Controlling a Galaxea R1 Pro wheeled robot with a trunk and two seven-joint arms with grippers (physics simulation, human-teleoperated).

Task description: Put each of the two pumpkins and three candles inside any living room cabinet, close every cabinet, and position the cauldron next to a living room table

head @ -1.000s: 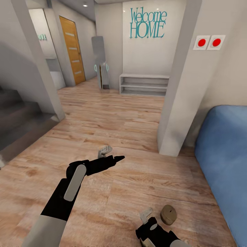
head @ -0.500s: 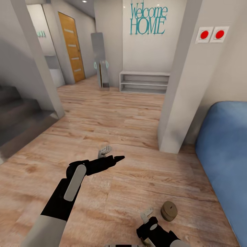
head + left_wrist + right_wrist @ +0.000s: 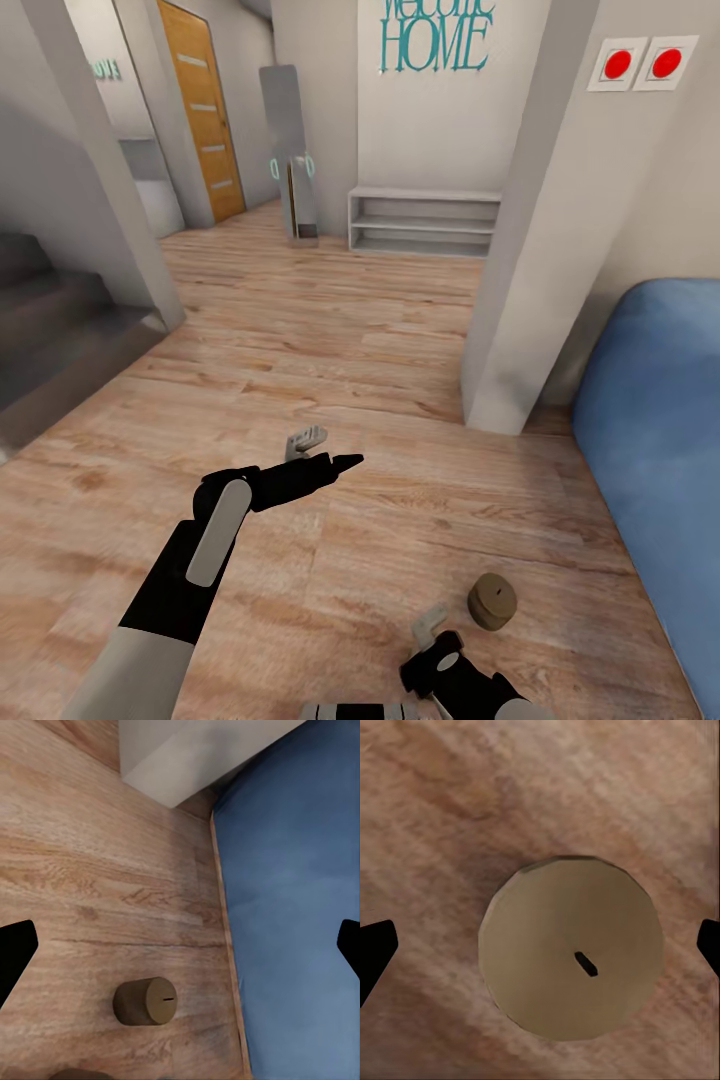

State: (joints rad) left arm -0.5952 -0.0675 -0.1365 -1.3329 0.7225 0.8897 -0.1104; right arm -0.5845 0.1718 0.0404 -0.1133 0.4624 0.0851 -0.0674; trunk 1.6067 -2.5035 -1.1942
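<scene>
A tan candle [image 3: 492, 602] stands upright on the wood floor near the blue sofa, and the left wrist view shows this candle [image 3: 146, 1001] with its wick end facing out. My right gripper [image 3: 437, 640] hangs low beside it, open. The right wrist view looks straight down on a second, upright candle [image 3: 570, 956] between the wide-apart fingertips of my right gripper [image 3: 540, 945]. My left gripper [image 3: 322, 450] is held out over bare floor, open and empty, with dark fingertips [image 3: 15, 952] at the picture's edges. Pumpkins, cabinet, cauldron and table are out of view.
A blue sofa [image 3: 660, 440] borders the floor on the right. A white pillar [image 3: 530, 250] stands ahead on the right and grey stairs [image 3: 50, 320] on the left. Down the hall are a white shoe rack [image 3: 420, 222] and an orange door [image 3: 205, 120].
The whole head view has shifted, so the camera moved: walls and sign sit higher in the picture. Both arms keep the same pose and stay open. The candle stands where it was.
</scene>
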